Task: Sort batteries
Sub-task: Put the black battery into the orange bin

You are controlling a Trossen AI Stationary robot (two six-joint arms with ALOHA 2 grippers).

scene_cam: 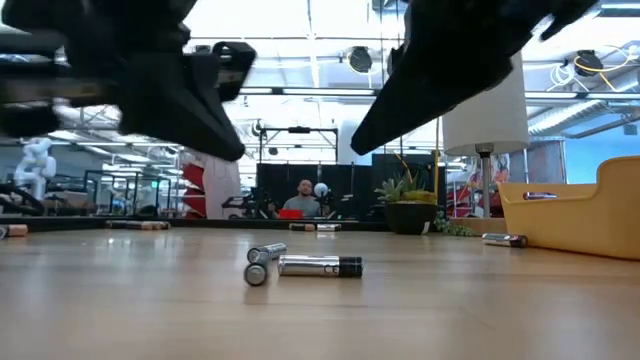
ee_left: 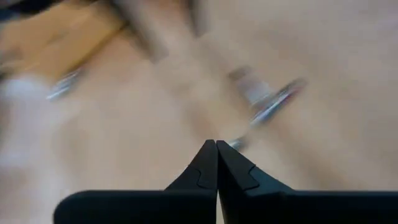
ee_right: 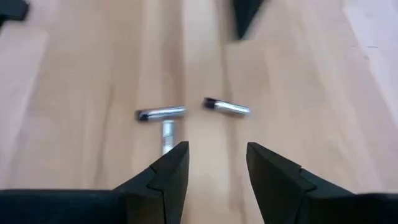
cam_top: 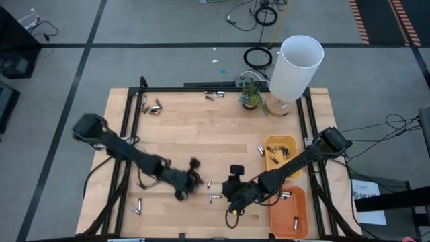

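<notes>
The right gripper (ee_right: 217, 168) hung low over the table (cam_top: 201, 134) with its jaws standing apart and nothing between them, pointed at a small cluster of batteries (ee_right: 163, 114) lying just ahead of its fingertips. That empty, half-spread stance fitted an approach: wide enough to straddle one slim cell, not yet down on any. In the high view this gripper sat near the front middle of the table, with the cluster (cam_top: 213, 197) just to its left.

The left gripper (ee_left: 216, 149) had its fingers pressed together on nothing, its tips well clear of the wood on the far side of the same cluster from the right gripper. Shut and empty, it was moving quickly through the air rather than picking.

The trays explained the right arm's reach. The yellow tray (cam_top: 282, 156) and the orange tray (cam_top: 290, 210) sat along the table's right edge, each already holding a few cells, so that arm had the short carry.

More batteries lay scattered: a pair at the front left (cam_top: 136, 206), some at the back left (cam_top: 153, 107), and a few along the back edge (cam_top: 213, 95).
</notes>
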